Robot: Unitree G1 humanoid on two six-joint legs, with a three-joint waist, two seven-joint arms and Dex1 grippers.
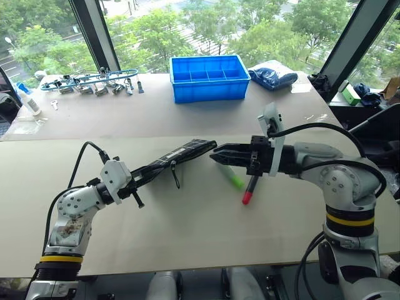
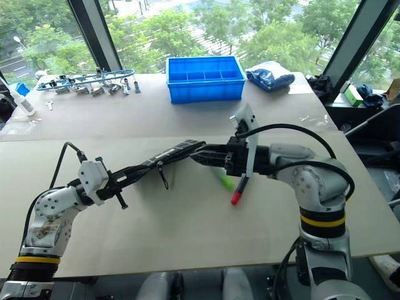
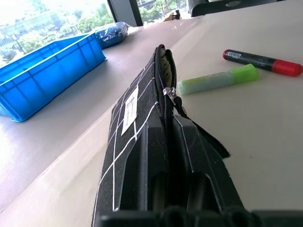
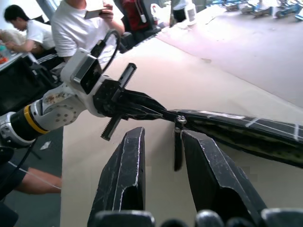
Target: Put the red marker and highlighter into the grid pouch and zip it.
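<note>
My left gripper [image 1: 136,181] is shut on one end of the grid pouch [image 1: 182,153], holding it just above the table and pointing it to the right. In the left wrist view the pouch [image 3: 135,118] gapes open beyond its zipper pull [image 3: 170,91]. My right gripper [image 1: 216,155] is open and empty, with its tips near the pouch's free end. The pull's strap [image 4: 178,151] hangs beyond its fingers [image 4: 128,165]. The light green highlighter [image 1: 235,181] and the red marker [image 1: 249,190] lie side by side on the table under the right gripper.
A blue compartment bin [image 1: 209,78] stands at the back of the table, with a blue bag [image 1: 273,75] to its right. Tools [image 1: 94,81] and a white bottle [image 1: 29,101] lie at the back left. People [image 4: 85,23] sit beyond the table's left side.
</note>
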